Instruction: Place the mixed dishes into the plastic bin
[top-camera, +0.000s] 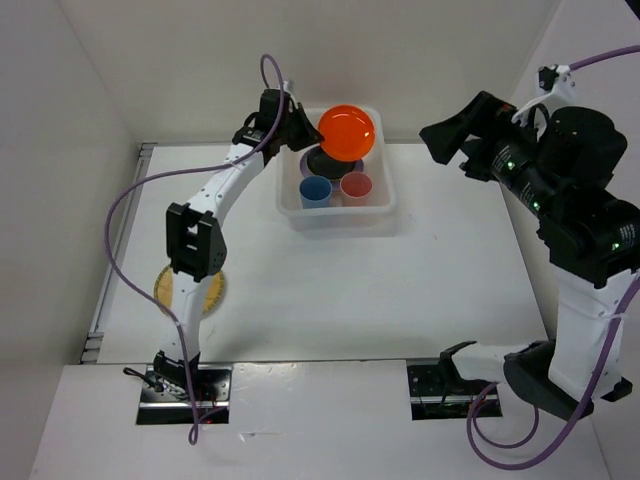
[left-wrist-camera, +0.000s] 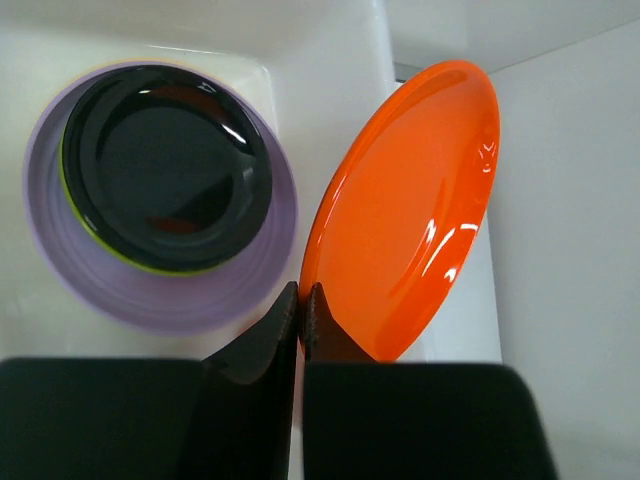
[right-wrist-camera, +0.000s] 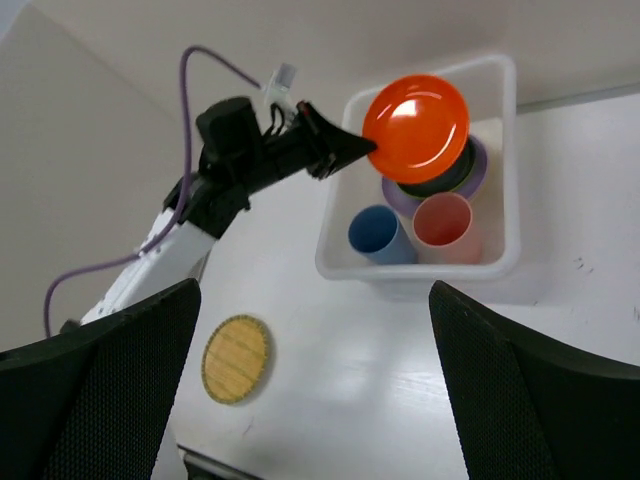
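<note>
Your left gripper (top-camera: 303, 129) was clamped shut on the left edge of the orange plate (top-camera: 347, 131), its two fingertips (left-wrist-camera: 290, 310) pinching the rim between them. The plate hung tilted above the far end of the plastic bin (top-camera: 338, 219), over the stack inside it. In your left wrist view that stack showed a black plate (left-wrist-camera: 165, 165) on top, a thin lime green edge (left-wrist-camera: 64, 185) under it, and the lavender plate (left-wrist-camera: 150, 300) at the bottom. The blue cup (top-camera: 315, 191) and pink cup (top-camera: 356, 186) stood side by side in the near end of the bin. The woven bamboo plate (right-wrist-camera: 236, 357) lay on the table (top-camera: 400, 290), well apart from the bin and partly hidden by your left arm. Your right gripper (top-camera: 445, 130) was held high off to the right, its fingers (right-wrist-camera: 100, 380) spread wide and holding nothing.
</note>
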